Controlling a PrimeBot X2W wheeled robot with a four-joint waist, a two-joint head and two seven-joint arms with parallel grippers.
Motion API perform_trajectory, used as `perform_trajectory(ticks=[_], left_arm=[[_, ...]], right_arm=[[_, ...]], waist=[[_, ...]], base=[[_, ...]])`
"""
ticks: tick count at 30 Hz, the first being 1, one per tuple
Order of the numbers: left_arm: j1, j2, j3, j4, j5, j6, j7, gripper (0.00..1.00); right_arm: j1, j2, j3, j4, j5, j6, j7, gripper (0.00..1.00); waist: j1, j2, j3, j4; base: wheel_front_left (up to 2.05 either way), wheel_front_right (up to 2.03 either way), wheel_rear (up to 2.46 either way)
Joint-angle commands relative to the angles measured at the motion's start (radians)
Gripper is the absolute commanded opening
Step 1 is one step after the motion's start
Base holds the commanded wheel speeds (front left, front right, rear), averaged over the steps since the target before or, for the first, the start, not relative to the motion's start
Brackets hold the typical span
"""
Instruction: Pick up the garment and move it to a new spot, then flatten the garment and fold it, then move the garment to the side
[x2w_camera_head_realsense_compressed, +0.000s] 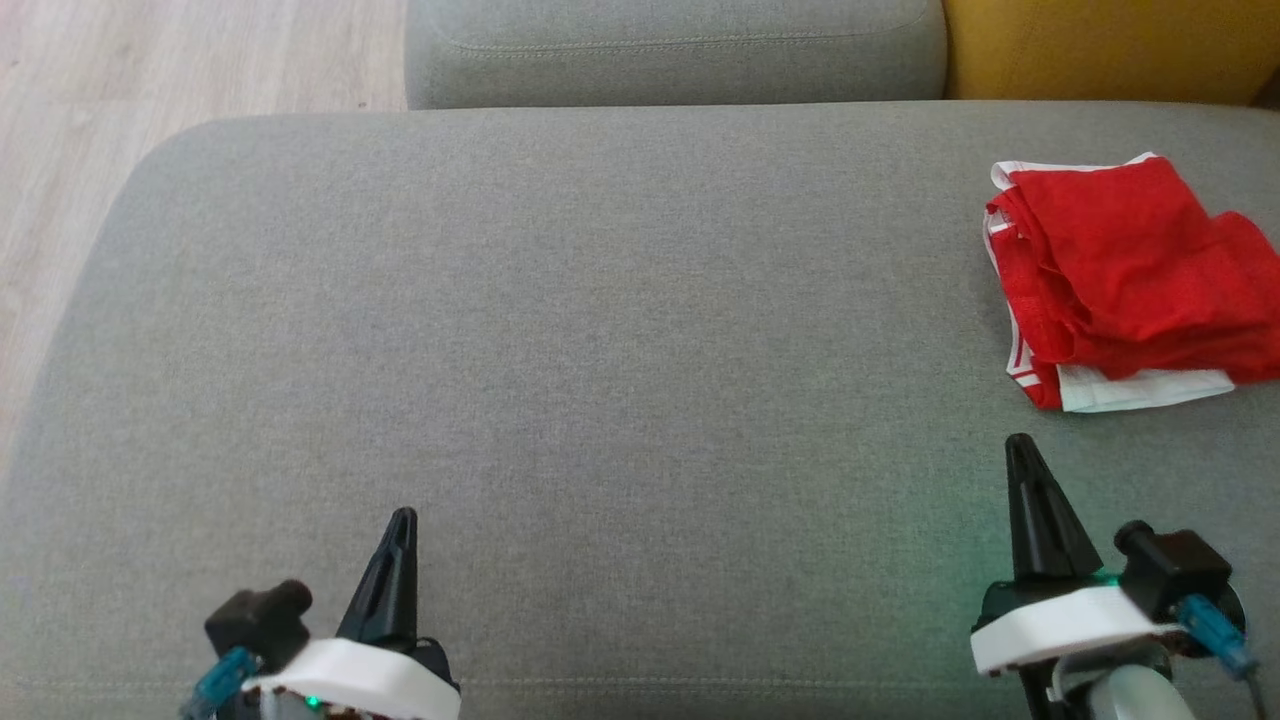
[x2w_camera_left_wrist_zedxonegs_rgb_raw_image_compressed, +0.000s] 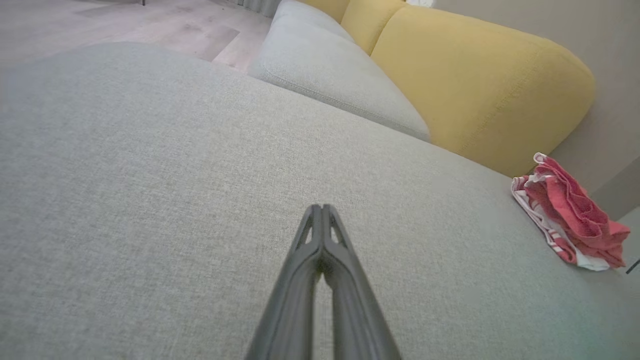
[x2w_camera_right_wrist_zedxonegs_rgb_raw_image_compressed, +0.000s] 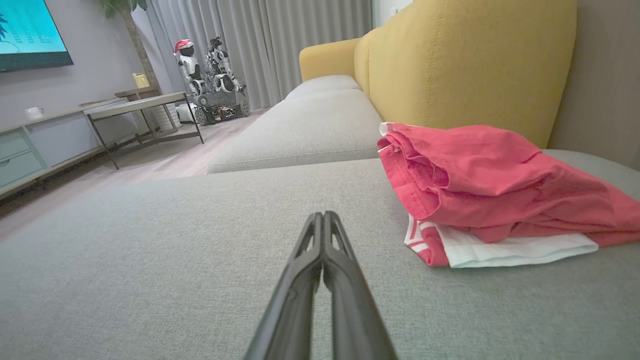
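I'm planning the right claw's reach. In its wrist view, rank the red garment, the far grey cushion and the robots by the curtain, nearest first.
1. Red garment, just ahead, to the right.
2. Far grey cushion, straight ahead past the seam.
3. Robots, farthest, upper left against the curtain.

Garment (x2w_camera_head_realsense_compressed: 1130, 280) on cushion (x2w_camera_head_realsense_compressed: 560, 330), far right, near backrest (x2w_camera_head_realsense_compressed: 1110, 45)

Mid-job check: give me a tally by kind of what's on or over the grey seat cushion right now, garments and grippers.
Garments: 1, the red and white garment, folded at the right end of the cushion.
Grippers: 2, left gripper and right gripper, both shut and empty.
Total: 3
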Motion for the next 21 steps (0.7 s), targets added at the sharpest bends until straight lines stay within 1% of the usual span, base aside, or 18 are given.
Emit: perform_trajectory(ticks=[1, 2, 21], left_arm=[[-0.041, 0.003, 0.009, -0.034, -0.028, -0.002, 0.004, 0.0], [-0.041, 0.003, 0.009, -0.034, -0.028, -0.002, 0.004, 0.0], [-0.064, 0.011, 0.045, -0.028, -0.221, -0.012, 0.053, 0.0]], right_arm=[[-0.038, -0.004, -0.003, -0.035, 0.036, 0.0, 0.007, 0.0], [-0.038, -0.004, -0.003, -0.035, 0.036, 0.0, 0.007, 0.0], [-0.053, -0.014, -0.011, -0.03, 0.274, 0.0, 0.052, 0.0]], waist=[[0.0, 0.0, 0.0, -0.001], [0.0, 0.0, 0.0, -0.001], [0.0, 0.0, -0.005, -0.009]], base=[[0.0, 0.0, 0.0], [0.0, 0.0, 0.0], [0.0, 0.0, 0.0]])
